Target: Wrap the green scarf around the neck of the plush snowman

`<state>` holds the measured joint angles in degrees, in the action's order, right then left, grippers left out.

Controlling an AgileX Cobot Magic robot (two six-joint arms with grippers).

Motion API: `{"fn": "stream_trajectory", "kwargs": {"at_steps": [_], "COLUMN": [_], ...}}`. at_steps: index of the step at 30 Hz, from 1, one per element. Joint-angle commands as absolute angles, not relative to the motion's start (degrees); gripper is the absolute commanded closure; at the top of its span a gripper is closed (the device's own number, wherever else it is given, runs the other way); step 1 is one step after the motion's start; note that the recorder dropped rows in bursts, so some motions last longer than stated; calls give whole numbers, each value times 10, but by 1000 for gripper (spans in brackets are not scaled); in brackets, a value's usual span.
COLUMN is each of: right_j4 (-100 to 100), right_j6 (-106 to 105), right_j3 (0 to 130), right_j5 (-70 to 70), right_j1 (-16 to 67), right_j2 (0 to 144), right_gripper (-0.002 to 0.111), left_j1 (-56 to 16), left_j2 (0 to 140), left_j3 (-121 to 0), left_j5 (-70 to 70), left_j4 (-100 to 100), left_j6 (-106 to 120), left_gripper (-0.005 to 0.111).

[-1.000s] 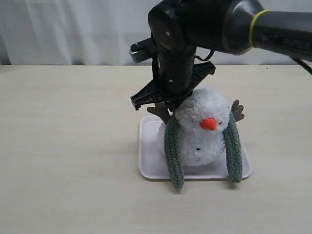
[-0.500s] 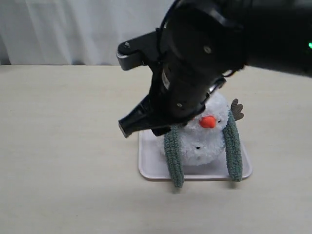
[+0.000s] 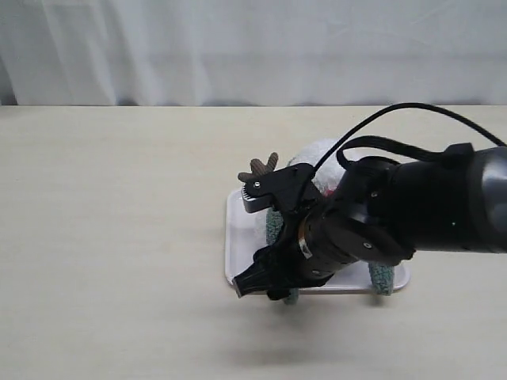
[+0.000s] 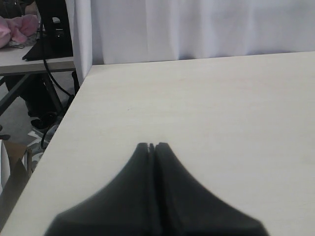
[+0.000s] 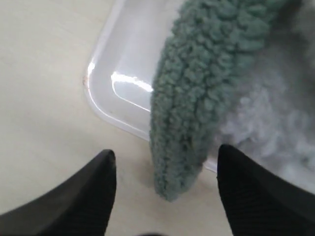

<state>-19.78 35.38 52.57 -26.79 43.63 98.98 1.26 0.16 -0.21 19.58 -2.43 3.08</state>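
The plush snowman sits on a white tray, mostly hidden behind my right arm; its white head top and one brown twig arm show. The green scarf hangs down both sides of it; the neck is hidden. My right gripper is low at the tray's front edge. In the right wrist view that gripper is open, and the scarf's rounded end hangs over the tray rim between its fingers, untouched. My left gripper is shut on nothing over bare table.
The scarf's other end hangs over the tray's front right corner. The tray rim lies beside the right gripper. A white curtain backs the table. The left wrist view shows the table's edge with another table and clutter beyond it.
My right arm has come down from above the snowman's head to the tray's front, putting its open fingers on either side of the scarf's left end. The scarf and snowman have not moved.
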Motion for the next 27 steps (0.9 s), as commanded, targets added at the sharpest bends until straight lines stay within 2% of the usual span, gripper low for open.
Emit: {"fn": "stream_trajectory", "kwargs": {"at_steps": [1, 6, 9, 13, 23, 27], "right_j4": [-208, -214, -242, -306, -338, -356], "right_j6": [345, 347, 347, 357, 342, 342], "right_j3": [523, 523, 523, 523, 524, 524], "right_j5": [-239, -239, -241, -271, -433, -445], "right_j1": [438, 438, 438, 438, 438, 438], "right_j2": [1022, 1054, 1061, 1060, 1005, 976], "right_gripper": [50, 54, 72, 104, 104, 104], "left_j1": [13, 13, 13, 13, 13, 13], "left_j2": [0, 0, 0, 0, 0, 0], "left_j3": [0, 0, 0, 0, 0, 0], "left_j5": [189, 189, 189, 189, 189, 189], "left_j4": [-24, -24, -24, -24, -24, -24], "left_j6": [30, 30, 30, 30, 30, 30], "left_gripper": [107, 107, 107, 107, 107, 107]}}
